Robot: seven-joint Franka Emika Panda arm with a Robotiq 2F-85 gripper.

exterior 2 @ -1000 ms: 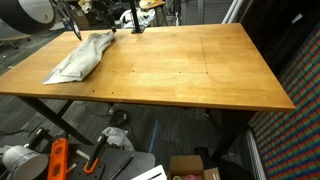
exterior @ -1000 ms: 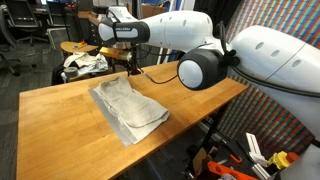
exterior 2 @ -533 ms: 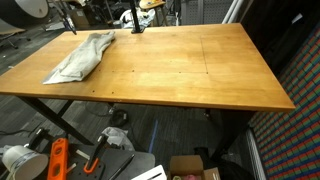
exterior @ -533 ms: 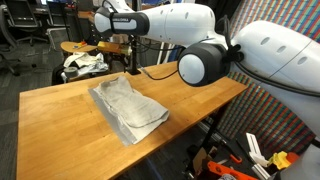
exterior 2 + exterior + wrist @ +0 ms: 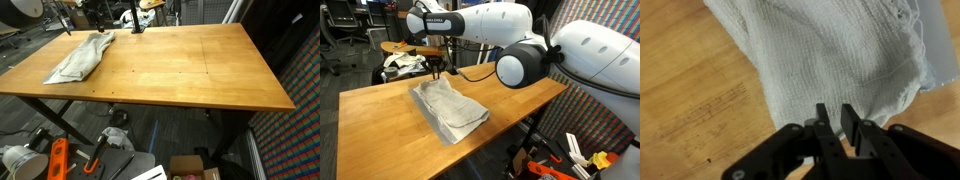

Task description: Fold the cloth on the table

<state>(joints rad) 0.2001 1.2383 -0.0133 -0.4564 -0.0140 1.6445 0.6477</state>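
Observation:
The cloth [image 5: 448,105] lies crumpled in a long heap on the table [image 5: 380,130], light grey and wrinkly. It sits across the middle of the table [image 5: 200,70] in the first exterior view and on the left part of the table in the second, where the cloth [image 5: 82,57] runs diagonally. My gripper [image 5: 437,72] hangs straight down over the cloth's far end. In the wrist view the gripper [image 5: 835,112] has its two dark fingers drawn close, a narrow gap left between them, right over the cloth [image 5: 820,50] near its edge. Whether fabric is pinched between the fingers does not show.
A small round stool [image 5: 392,47] with a white bundle with dark patches [image 5: 405,63] stands just past the table's far edge. An orange tool [image 5: 57,160] and a cardboard box [image 5: 190,165] lie by the table's near side. A checkered panel [image 5: 590,120] stands beside the robot base.
The gripper has moved sideways over the cloth's far end, and its fingers have drawn in from wide open to a narrow gap. The cloth has not moved.

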